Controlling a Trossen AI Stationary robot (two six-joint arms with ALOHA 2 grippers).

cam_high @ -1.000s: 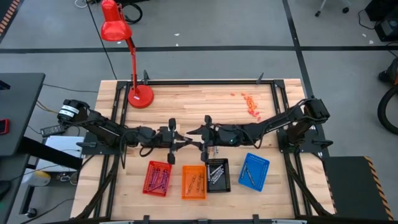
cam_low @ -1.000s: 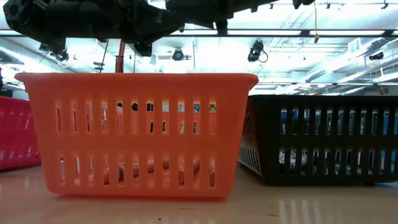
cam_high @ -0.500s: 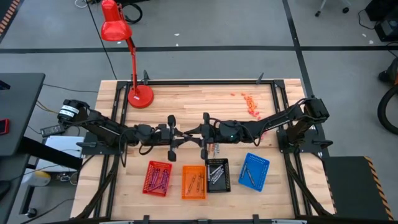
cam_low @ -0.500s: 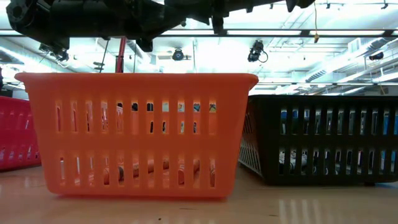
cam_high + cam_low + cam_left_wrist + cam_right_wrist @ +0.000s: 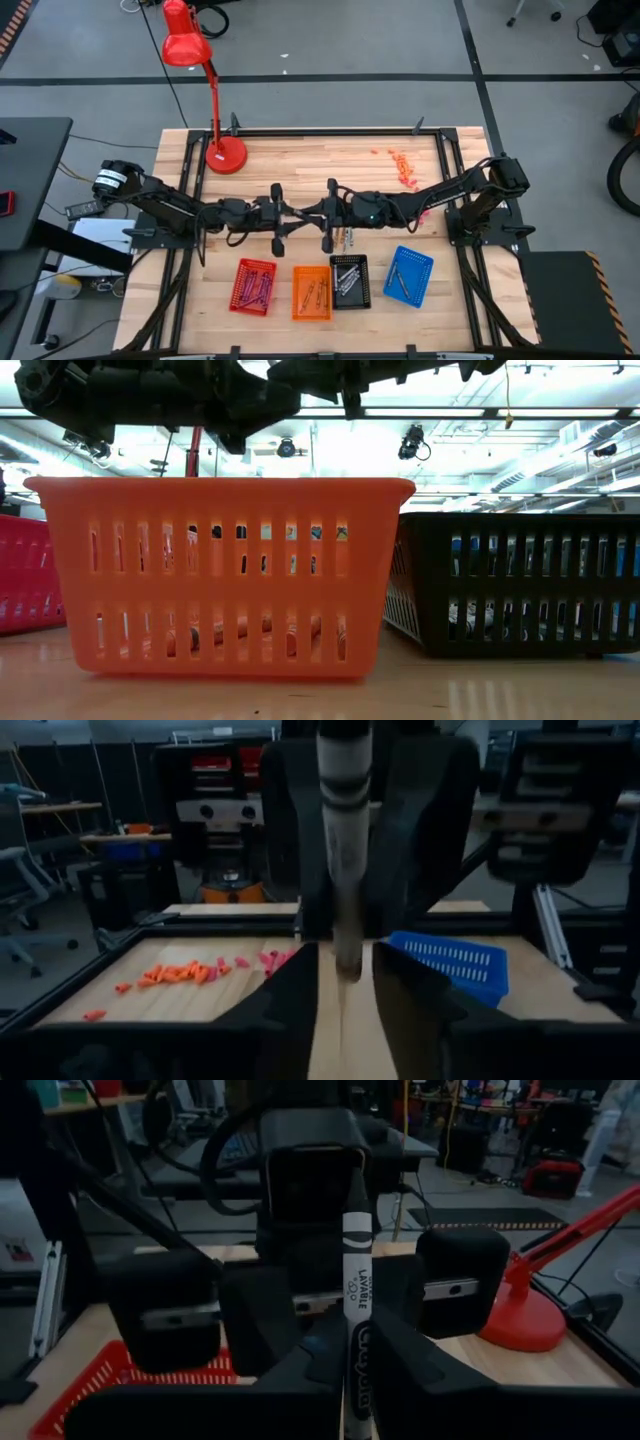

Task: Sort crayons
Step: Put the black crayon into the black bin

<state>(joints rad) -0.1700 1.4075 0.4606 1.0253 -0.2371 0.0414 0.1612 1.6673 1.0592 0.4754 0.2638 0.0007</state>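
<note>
Right gripper (image 5: 352, 1370) is closed on one grey-white crayon (image 5: 357, 1280), held upright between its fingers above the table centre. Left gripper (image 5: 343, 990) faces it tip to tip, fingers parted a little around the same crayon's other end; contact cannot be confirmed. Four trays stand in a row near the front edge: red (image 5: 254, 286), orange (image 5: 311, 293), black (image 5: 350, 281), blue (image 5: 408, 276), each holding crayons. One red lamp (image 5: 225, 153) stands at rear left.
</note>
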